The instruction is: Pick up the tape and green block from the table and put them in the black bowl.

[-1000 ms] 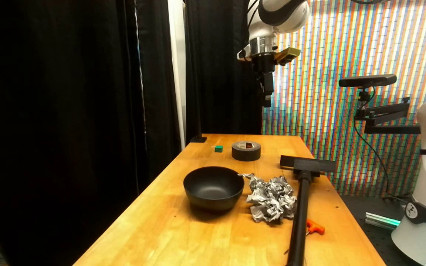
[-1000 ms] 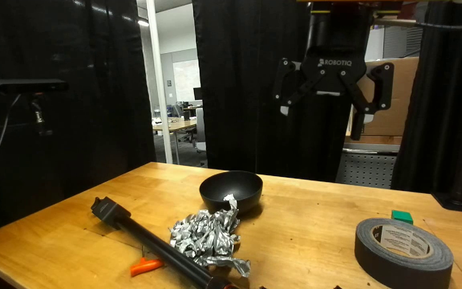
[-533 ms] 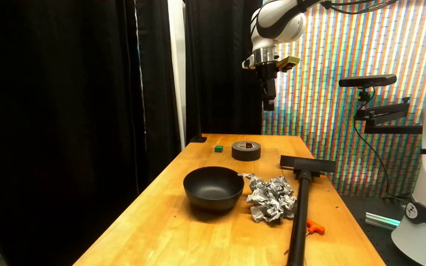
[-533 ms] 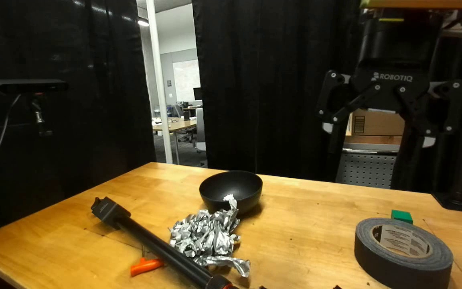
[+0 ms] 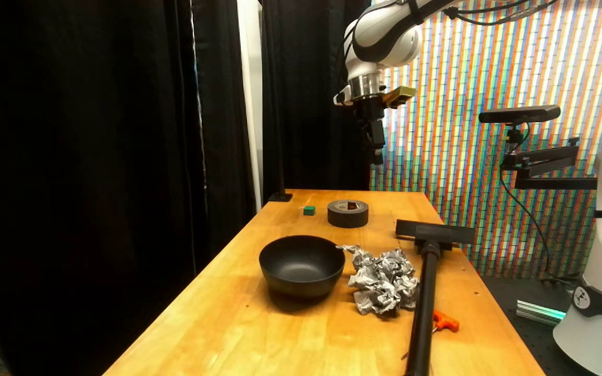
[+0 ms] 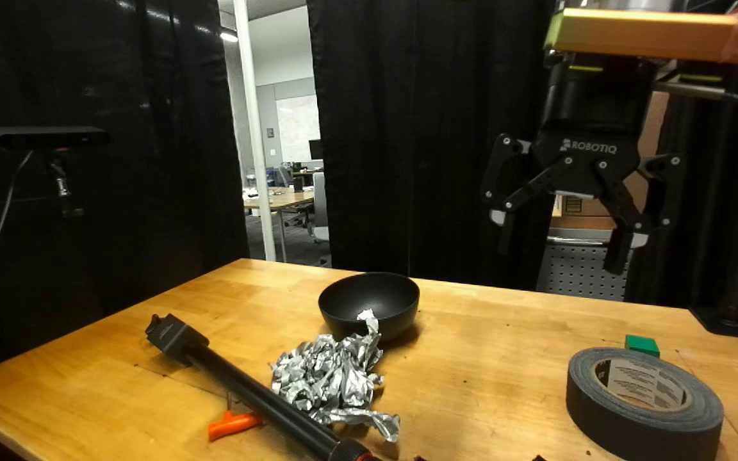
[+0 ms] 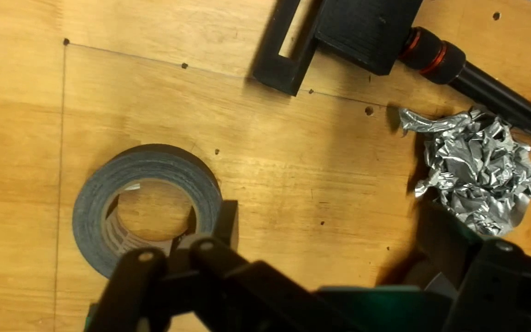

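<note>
The grey tape roll lies flat on the table, in both exterior views (image 5: 348, 218) (image 6: 644, 426) and at the left in the wrist view (image 7: 89, 216). The small green block stands close to the tape in both exterior views (image 5: 309, 210) (image 6: 642, 345); in the wrist view only a green sliver (image 7: 91, 315) shows beside a finger. The black bowl sits mid-table in both exterior views (image 5: 301, 287) (image 6: 343, 323); I cannot make it out in the wrist view. My gripper (image 5: 378, 155) (image 6: 561, 248) (image 7: 337, 230) is open and empty, well above the table.
Crumpled silver foil (image 5: 384, 282) (image 6: 330, 378) lies beside the bowl. A black pole with a flat head (image 5: 426, 282) (image 6: 260, 390) lies near it, with an orange-handled tool (image 5: 446, 320) (image 6: 233, 424). A black stand base (image 6: 732, 323) stands at the table's back edge.
My gripper has come down somewhat. In an exterior view it moved right, then a little back left. It stays open. The tape, block and bowl have not moved.
</note>
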`<action>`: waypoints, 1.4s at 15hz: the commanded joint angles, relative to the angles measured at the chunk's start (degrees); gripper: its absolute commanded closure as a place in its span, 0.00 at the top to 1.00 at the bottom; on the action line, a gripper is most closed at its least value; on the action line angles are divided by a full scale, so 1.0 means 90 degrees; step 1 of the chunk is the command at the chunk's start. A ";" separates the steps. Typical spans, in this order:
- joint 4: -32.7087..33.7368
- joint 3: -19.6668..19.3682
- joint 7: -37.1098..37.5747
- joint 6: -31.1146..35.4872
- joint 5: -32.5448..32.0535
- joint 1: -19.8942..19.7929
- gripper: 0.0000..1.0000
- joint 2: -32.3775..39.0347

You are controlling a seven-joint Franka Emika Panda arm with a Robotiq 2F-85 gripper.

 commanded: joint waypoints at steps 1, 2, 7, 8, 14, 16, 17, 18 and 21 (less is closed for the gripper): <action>0.0452 0.0208 -0.0057 -0.0204 0.0225 0.0059 1.00 0.0392; 0.0539 0.0266 -0.0080 -0.0226 0.0287 0.0069 1.00 0.0491; 0.1320 0.0550 -0.0043 -0.0335 0.0564 0.0059 1.00 0.1326; 0.1506 0.0593 -0.0023 -0.0367 0.0609 0.0033 1.00 0.1510; 0.2345 0.0685 0.0241 -0.0653 0.0785 -0.0230 1.00 0.2229; 0.2316 0.0654 0.0431 -0.0665 0.0738 -0.0342 1.00 0.2199; 0.2239 0.0639 0.0497 -0.0670 0.0735 -0.0403 1.00 0.2117; 0.2215 0.0631 0.0541 -0.0695 0.0743 -0.0464 1.00 0.2085; 0.2098 0.0583 0.0659 -0.0762 0.0734 -0.0639 1.00 0.1993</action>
